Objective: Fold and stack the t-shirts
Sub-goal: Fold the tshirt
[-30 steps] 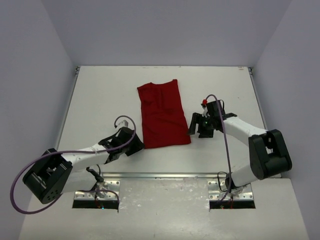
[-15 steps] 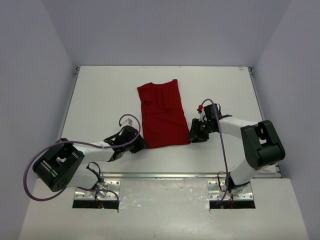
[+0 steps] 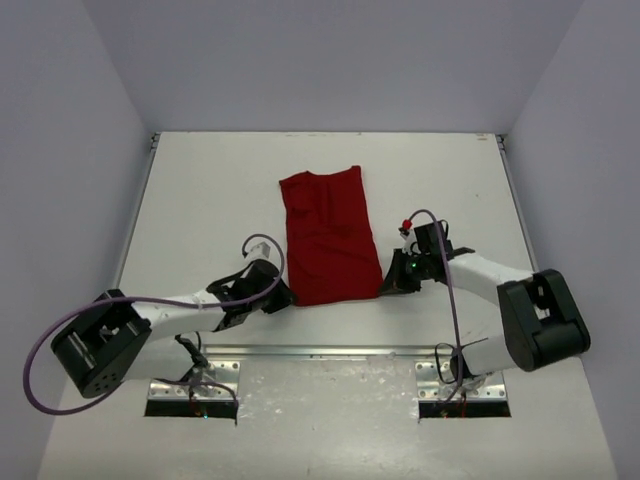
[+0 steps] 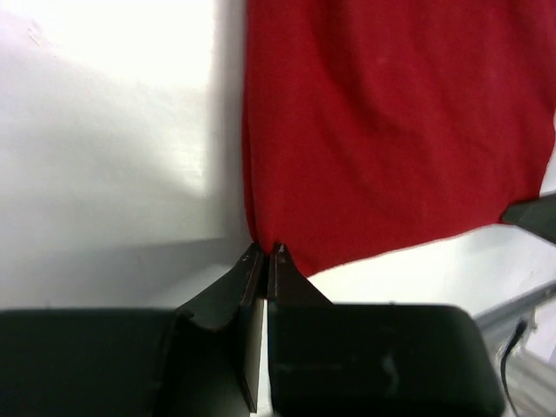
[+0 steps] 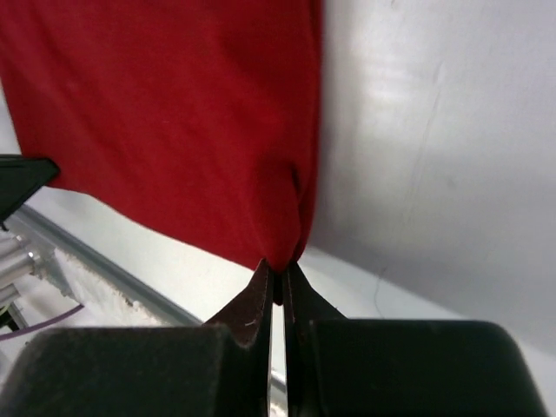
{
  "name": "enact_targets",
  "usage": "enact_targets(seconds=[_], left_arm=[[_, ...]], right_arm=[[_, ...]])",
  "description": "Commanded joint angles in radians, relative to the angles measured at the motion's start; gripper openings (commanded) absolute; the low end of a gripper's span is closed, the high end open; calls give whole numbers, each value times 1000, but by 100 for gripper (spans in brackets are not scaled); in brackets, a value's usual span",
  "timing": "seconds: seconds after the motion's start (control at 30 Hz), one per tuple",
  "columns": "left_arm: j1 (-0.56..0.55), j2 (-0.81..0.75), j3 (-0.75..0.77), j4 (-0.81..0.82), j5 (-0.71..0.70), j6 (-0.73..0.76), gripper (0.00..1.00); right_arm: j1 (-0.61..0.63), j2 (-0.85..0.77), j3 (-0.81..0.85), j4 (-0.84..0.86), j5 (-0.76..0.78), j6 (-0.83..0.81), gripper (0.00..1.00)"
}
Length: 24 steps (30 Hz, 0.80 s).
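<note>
A deep-red t-shirt (image 3: 330, 235) lies as a long folded strip down the middle of the white table (image 3: 200, 200). My left gripper (image 3: 288, 298) is shut on its near left corner; in the left wrist view the fingertips (image 4: 280, 256) pinch the cloth's edge (image 4: 382, 130). My right gripper (image 3: 388, 284) is shut on the near right corner, and the right wrist view shows red cloth (image 5: 191, 122) bunched between the closed tips (image 5: 290, 271).
A metal rail (image 3: 330, 351) runs along the table's near edge, just behind both grippers. Purple cables (image 3: 262, 243) loop over each arm. Pale walls close in the table on the left, the right and the far side.
Both grippers moved in to the shirt's near corners and closed on them. The shirt's near edge has shifted slightly toward the arms.
</note>
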Motion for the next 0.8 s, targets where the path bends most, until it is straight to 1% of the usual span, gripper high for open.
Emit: enact_targets(seconds=[0.0,0.07,0.1,0.17,0.2,0.27,0.3,0.33,0.37,0.43,0.5,0.57,0.63,0.7,0.77], left_arm=[[-109,-133,-6,-145,-103,-24,0],[-154,-183,-6,-206,-125,-48,0],[-195,-234,-7,-245,-145,-77,0],[-229,-312,-9,-268,-151,-91,0],[-259,-337,-7,-298,-160,-100,0],[-290,-409,28,-346,-197,-105,0],[-299,-430,45,-410,-217,-107,0],[-304,-450,92,-441,-235,-104,0],[-307,-485,117,-473,-252,-99,1],[-307,-504,195,-548,-304,-76,1],[-306,-504,270,-605,-359,-55,1],[-306,-475,316,-642,-411,-33,0],[-303,-434,402,-664,-459,-12,1],[-293,-403,441,-664,-478,13,1],[-254,-351,503,-654,-493,65,1]], right_arm=[[11,-162,-53,-30,-13,44,2],[19,-230,-74,-64,-16,61,2],[22,-303,-100,-75,-16,68,1],[31,-382,-123,-105,-28,91,2],[34,-462,-142,-118,-36,104,2],[36,-541,-142,-162,-56,134,2],[37,-576,-122,-183,-54,142,2],[37,-633,-102,-225,-51,148,2],[37,-652,-78,-251,-47,147,2],[37,-667,16,-323,-33,130,2],[37,-650,100,-352,-15,115,1],[37,-594,172,-375,-11,96,2],[39,-533,234,-386,-7,81,2],[39,-502,274,-394,7,72,2],[37,-460,336,-397,25,66,2]])
